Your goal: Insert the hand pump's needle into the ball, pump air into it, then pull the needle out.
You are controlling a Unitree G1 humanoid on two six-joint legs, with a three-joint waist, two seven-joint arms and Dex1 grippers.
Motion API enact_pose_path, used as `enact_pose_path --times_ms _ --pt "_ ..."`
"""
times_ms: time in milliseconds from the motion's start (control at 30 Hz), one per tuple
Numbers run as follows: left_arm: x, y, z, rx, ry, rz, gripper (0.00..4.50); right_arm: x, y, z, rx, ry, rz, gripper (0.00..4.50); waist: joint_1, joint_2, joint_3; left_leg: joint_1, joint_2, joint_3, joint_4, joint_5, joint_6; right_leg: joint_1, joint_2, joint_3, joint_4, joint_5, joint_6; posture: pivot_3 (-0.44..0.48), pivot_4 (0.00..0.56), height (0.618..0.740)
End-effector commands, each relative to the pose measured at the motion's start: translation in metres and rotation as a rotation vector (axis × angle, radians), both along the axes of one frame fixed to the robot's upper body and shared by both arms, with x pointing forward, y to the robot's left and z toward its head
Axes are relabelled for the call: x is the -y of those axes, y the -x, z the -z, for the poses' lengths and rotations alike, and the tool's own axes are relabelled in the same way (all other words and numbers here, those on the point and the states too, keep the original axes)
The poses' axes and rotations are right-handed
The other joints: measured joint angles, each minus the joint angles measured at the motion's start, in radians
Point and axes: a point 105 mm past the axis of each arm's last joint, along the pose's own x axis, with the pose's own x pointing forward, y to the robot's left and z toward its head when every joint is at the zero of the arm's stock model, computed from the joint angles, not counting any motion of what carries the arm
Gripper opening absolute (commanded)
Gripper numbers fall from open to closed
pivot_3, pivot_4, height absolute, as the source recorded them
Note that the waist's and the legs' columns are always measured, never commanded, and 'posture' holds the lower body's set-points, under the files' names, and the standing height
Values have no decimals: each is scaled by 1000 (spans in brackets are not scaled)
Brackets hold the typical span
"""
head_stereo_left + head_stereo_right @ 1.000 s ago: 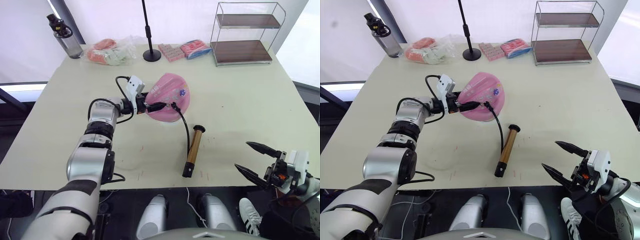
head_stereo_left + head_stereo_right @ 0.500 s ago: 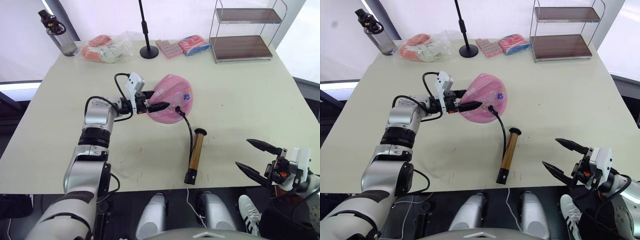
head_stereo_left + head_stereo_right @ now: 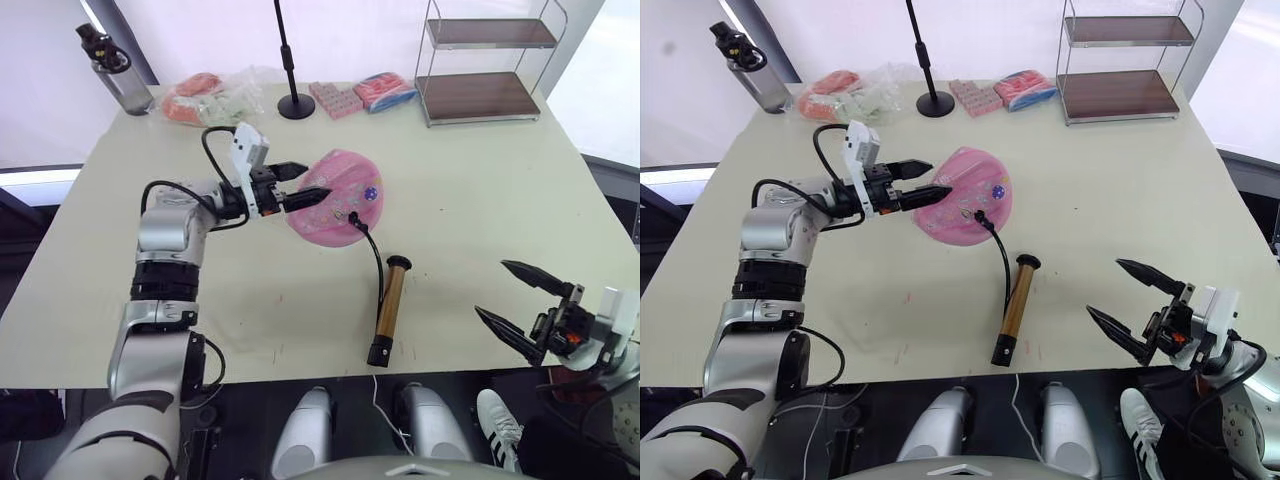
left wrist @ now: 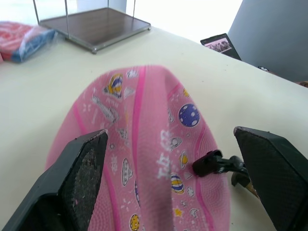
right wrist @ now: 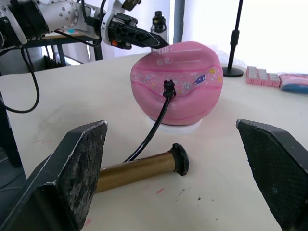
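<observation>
Since half a second ago your left gripper [image 3: 305, 184] has backed off the squashed pink rubber ball with the little space stickers [image 3: 338, 197]. It was pinching near the hose fitting before; now its two black fingers are spread apart just at the ball's left edge, holding nothing. In the left wrist view you see the ball sitting between the open fingertips [image 4: 82, 168], though I can't tell if either one touches it.

That ball sits mid-table on a small white ring, tilted up on its side. You've got the tiny needle with its black fitting [image 5: 168, 88] plugged into the ball's front face, only the fitting showing. From there the thin black hose [image 3: 377, 262] curves down to the slim gold-bronze hand pump [image 3: 388, 311], which lies flat on the cream table [image 3: 480, 210] just in front of the ball.

Your right gripper [image 3: 520, 302] hovers off the table's near right edge, well apart from the pump, jaws wide open and empty.

Along the far edge: a black stand pole [image 3: 288, 60], pink packets [image 3: 336, 98], a bag of snacks [image 3: 212, 100], a dark water bottle [image 3: 109, 68] and a two-tier wire shelf [image 3: 485, 62].
</observation>
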Motion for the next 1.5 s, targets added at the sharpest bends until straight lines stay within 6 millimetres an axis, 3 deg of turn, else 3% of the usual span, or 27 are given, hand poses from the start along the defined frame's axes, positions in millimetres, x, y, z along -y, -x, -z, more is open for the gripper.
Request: enact_pose_path --times_ms 33,167,300,533,800,1000,1100,1267,1500 --pt "-3 15 -20 47 26 22 4448 2 3 -17 92 -14 2 4500 -2 0 0 0 0 1 1 0 0 0 0 1 1 0 0 0 150 731" --pt "0 45 -19 3 18 69 4448 2 5 -22 115 -24 -11 4500 -3 0 0 1 0 2 5 -2 4 0 0 3 4 0 0 0 150 731" --pt "4 81 -2 -93 -28 87 4448 2 6 -25 126 -28 -28 4500 -6 1 0 2 0 5 9 -4 6 0 0 7 7 1 0 0 150 731" --pt "28 111 38 -270 -78 26 4448 7 5 -22 109 6 -69 4500 5 1 0 2 0 6 12 -4 7 1 0 8 7 3 -1 0 150 731" --pt "79 128 81 -446 -117 5 4448 6 7 -14 67 49 -152 4500 1 1 0 3 0 7 16 -4 7 2 1 11 10 6 -1 0 150 731" --pt "100 126 109 -546 -129 -70 4448 6 19 3 8 100 -212 4500 6 1 0 5 0 12 17 -4 7 2 2 17 16 6 -2 0 150 731" --pt "107 118 119 -563 -154 -132 4448 9 20 4 6 107 -210 4500 6 1 0 5 0 13 23 -4 7 2 2 17 18 6 -1 0 150 731" --pt "121 121 140 -616 -209 -146 4448 13 23 8 -12 129 -215 4500 2 1 0 4 -1 16 26 -5 8 2 2 20 20 7 1 0 150 731" --pt "136 120 146 -618 -236 -151 4448 17 25 10 -25 150 -219 4500 3 1 0 4 -1 17 27 -5 9 2 2 21 20 8 1 0 150 731"
